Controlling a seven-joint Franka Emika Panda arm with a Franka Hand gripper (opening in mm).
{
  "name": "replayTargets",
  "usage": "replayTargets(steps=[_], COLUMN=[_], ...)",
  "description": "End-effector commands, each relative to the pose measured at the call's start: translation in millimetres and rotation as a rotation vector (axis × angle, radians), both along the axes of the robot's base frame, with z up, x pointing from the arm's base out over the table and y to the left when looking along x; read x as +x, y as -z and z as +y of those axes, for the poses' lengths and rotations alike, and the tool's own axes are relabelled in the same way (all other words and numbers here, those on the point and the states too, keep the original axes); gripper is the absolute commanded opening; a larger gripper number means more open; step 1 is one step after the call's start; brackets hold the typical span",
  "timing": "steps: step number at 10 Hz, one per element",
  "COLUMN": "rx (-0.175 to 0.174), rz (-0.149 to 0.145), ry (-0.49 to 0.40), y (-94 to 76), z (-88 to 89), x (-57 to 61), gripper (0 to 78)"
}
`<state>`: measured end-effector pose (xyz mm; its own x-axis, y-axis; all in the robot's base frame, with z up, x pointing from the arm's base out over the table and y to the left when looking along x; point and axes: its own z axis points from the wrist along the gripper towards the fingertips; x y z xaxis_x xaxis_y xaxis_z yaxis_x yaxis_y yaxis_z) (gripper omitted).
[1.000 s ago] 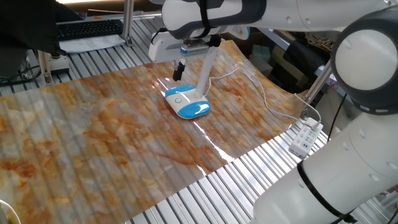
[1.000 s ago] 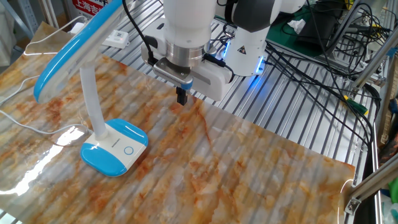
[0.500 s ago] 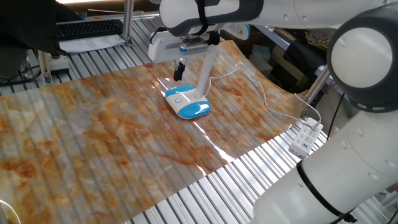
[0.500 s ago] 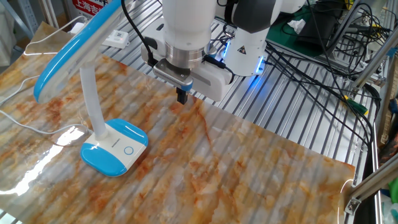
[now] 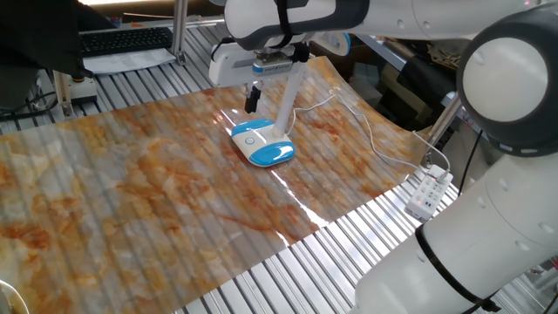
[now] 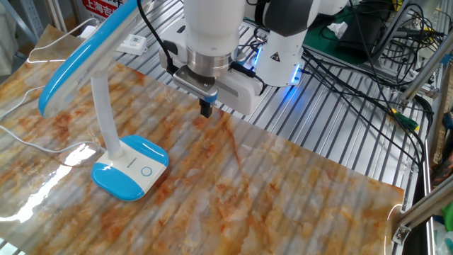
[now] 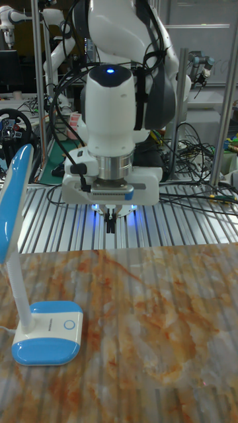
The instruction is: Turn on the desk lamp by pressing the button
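Marbled orange table covering [image 6: 283,191] bears the desk lamp [image 6: 131,173] at left, while the gripper [image 6: 206,109] hovers beyond it, fingers together.

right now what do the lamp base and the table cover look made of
Lamp base: looks like glossy moulded plastic, blue and white, with smooth rounded edges and a soft sheen. Cover: seemingly a thin marble-print plastic or vinyl sheet; it shows glare streaks and follows the ribs of the slatted table beneath. The exact material can't be confirmed.
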<state>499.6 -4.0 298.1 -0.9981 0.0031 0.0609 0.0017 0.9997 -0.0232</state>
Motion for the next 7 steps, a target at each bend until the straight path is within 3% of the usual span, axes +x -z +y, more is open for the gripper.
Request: replayTargets(steps=[1, 6, 7], rx=[-0.001, -0.015, -0.013], rz=[-0.004, -0.02, -0.056], ry=[0.003, 0.067, 0.078], y=[1.2, 21.6, 43.5], z=[-0.3, 3.5, -2.2], x=[0.3, -11.2, -21.7], gripper=[0.0, 0.0, 0.0])
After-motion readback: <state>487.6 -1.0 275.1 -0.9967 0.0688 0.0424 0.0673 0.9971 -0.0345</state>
